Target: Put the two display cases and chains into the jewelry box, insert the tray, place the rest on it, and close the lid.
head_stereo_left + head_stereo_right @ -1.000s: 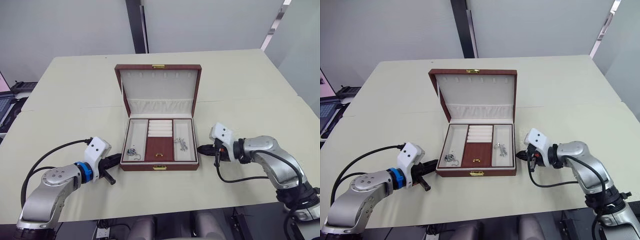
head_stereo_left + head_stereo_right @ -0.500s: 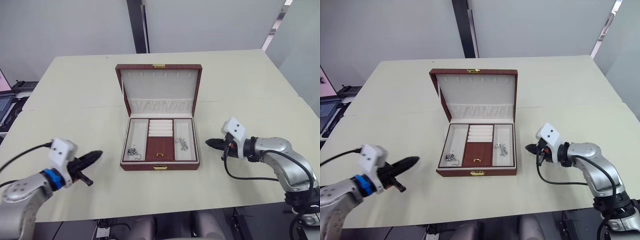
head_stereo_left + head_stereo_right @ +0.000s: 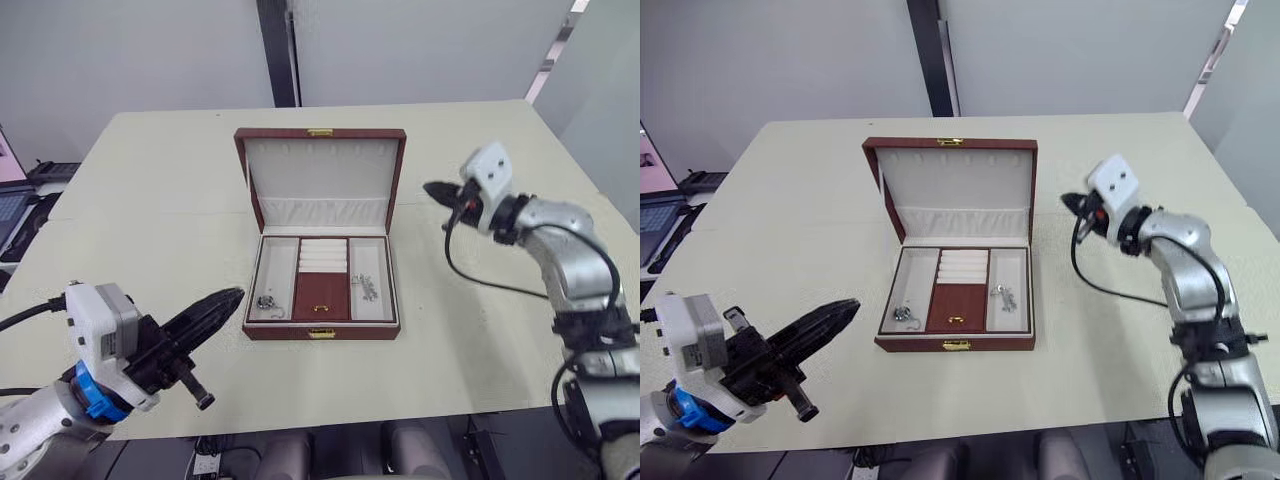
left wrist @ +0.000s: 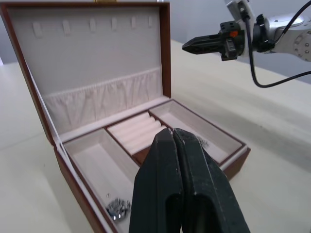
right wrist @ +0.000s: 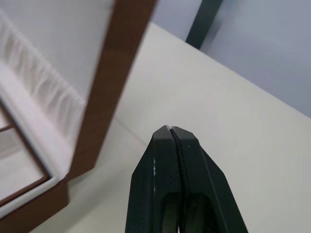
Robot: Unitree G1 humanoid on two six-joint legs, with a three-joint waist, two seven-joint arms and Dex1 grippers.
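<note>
Pale counter (image 3: 150, 210) runs under everything, with grey walls behind it. Nearest you, the left gripper (image 3: 222, 303) hangs high off the box's front left corner, jaws pressed together and empty. Just beyond it sits the jewelry box (image 3: 320, 330), open, tray already in: a small silvery clump (image 3: 264, 301) lies in the near left compartment, thin, chain-like pieces (image 3: 363, 288) in the right one. Farther back stands the lid (image 3: 320, 185), upright on its hinge, cream-lined with a gathered pocket. Your right gripper (image 3: 432, 189) hovers beside the lid's right edge, jaws closed on nothing. Judge the lid stiff, light and free-swinging; push its top edge near the gold catch (image 3: 319, 132), not the soft lining. No readable writing anywhere.
</note>
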